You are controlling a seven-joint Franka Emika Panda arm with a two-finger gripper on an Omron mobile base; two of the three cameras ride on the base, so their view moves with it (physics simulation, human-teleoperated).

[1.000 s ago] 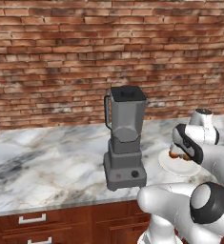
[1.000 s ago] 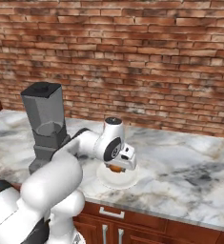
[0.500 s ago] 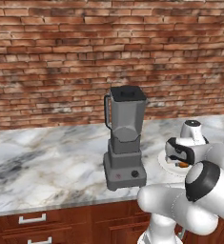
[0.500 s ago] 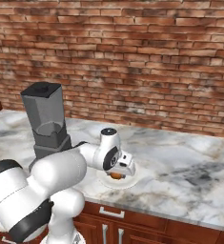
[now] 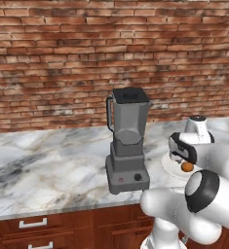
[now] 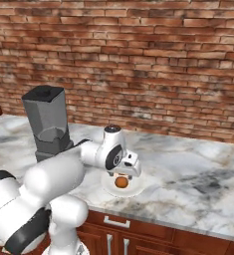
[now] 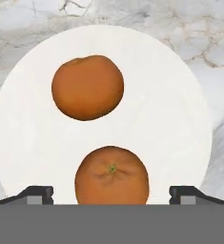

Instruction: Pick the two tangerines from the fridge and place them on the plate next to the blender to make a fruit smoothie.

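- Tangerines: two on the white plate (image 7: pixel 180 95), both inside its rim, apart from each other, not touching.
- Far tangerine (image 7: pixel 87 87) lies in the plate's upper part, left of centre, in the hand view; near tangerine (image 7: pixel 111 175) lies close to the lower rim, stem dimple facing the camera.
- One tangerine (image 6: pixel 121 182) shows on the plate (image 6: pixel 133 189) in the right base view, and one (image 5: pixel 186 166) shows in the left base view; second one hidden by the arm there.
- Plate (image 5: pixel 170 166) sits on the marble worktop (image 5: pixel 52 170), just beside the blender (image 5: pixel 128 141), on its right in the left base view.
- Blender jar looks empty, black lid on, upright.
- Arm is bent low over the worktop, wrist pointing down at the plate.
- Claw (image 7: pixel 111 193) hangs above the plate, fingers (image 7: pixel 37 193) spread wide, pinching nothing.
- Near tangerine sits between the two fingertips in the hand view, with gaps on both sides; far tangerine lies beyond the tips.
- In the right base view the claw (image 6: pixel 121 174) is directly over the fruit.
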